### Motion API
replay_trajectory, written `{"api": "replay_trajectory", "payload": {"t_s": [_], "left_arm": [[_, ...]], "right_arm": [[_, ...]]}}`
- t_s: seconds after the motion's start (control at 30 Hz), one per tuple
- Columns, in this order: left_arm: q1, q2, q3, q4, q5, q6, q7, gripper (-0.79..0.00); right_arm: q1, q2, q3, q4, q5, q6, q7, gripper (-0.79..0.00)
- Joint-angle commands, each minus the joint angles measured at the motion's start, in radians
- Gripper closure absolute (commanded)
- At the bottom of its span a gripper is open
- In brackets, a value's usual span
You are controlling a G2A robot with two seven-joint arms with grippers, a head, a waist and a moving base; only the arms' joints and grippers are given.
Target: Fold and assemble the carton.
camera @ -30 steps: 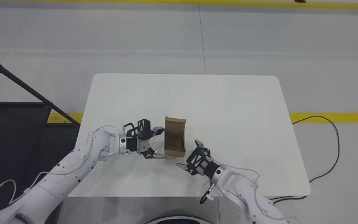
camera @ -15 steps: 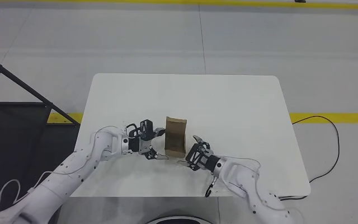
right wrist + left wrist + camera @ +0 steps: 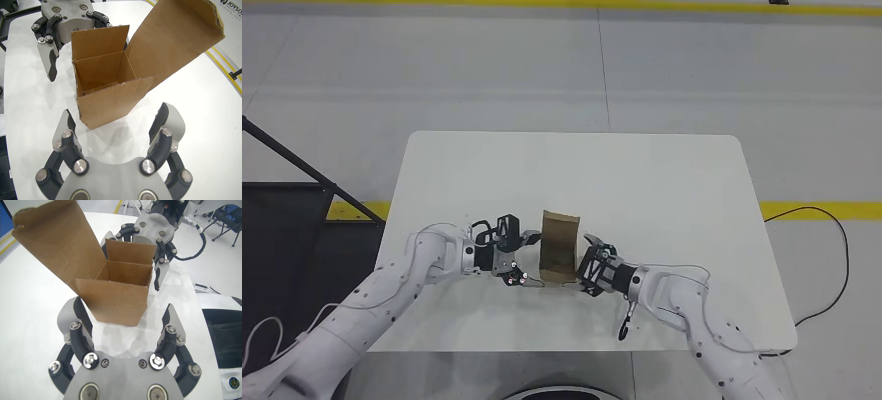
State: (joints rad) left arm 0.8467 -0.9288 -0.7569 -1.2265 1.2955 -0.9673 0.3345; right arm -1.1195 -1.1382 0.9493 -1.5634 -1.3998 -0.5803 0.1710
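Standing on the counter (image 3: 672,190), the carton (image 3: 559,250) was open-topped. The left end effector (image 3: 123,303) and right end effector (image 3: 114,108) flanked it, both spread wide, empty.

A white surface (image 3: 672,190) with rounded corners sits in the middle of the top view, on a pale grey floor (image 3: 442,70) crossed by thin seams. A yellow stripe (image 3: 542,4) runs along the top edge of the frame. A second yellow stripe (image 3: 822,210) shows at either side of the surface at mid-height. A black cable (image 3: 847,255) loops over the floor at the right. At the lower left stands a dark panel (image 3: 282,250), with a black bar (image 3: 302,163) slanting above it. The left wrist view takes in black office chairs (image 3: 228,220) and a blue pegboard (image 3: 4,220). The light is even and bright.
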Motion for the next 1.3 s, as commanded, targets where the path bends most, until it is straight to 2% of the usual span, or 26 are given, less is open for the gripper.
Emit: {"api": "replay_trajectory", "payload": {"t_s": [0.0,0.47,0.6,0.9,1.0,1.1,1.27], "left_arm": [[-0.002,-0.003,-0.001,0.002,0.005,-0.005,0.002,-0.785],[-0.007,-0.018,-0.008,0.012,0.038,-0.028,0.017,-0.785],[-0.008,-0.022,-0.011,0.014,0.046,-0.034,0.017,-0.785],[-0.008,-0.029,-0.019,0.017,0.058,-0.041,0.019,-0.785],[-0.008,-0.031,-0.022,0.018,0.062,-0.044,0.018,-0.785],[-0.007,-0.033,-0.024,0.019,0.065,-0.045,0.02,-0.785],[-0.006,-0.036,-0.024,0.023,0.067,-0.045,0.017,-0.785]], "right_arm": [[0.008,-0.003,-0.006,0.009,0.002,-0.002,0.003,-0.785],[0.028,-0.012,-0.021,0.03,-0.005,-0.02,-0.002,-0.785],[0.034,-0.015,-0.028,0.036,-0.008,-0.024,0.0,-0.705],[0.041,-0.02,-0.034,0.04,-0.012,-0.031,-0.005,-0.585],[0.039,-0.021,-0.033,0.039,-0.014,-0.031,-0.006,-0.616],[0.037,-0.021,-0.031,0.038,-0.017,-0.034,-0.009,-0.606],[0.031,-0.021,-0.025,0.033,-0.019,-0.034,-0.014,-0.677]]}}
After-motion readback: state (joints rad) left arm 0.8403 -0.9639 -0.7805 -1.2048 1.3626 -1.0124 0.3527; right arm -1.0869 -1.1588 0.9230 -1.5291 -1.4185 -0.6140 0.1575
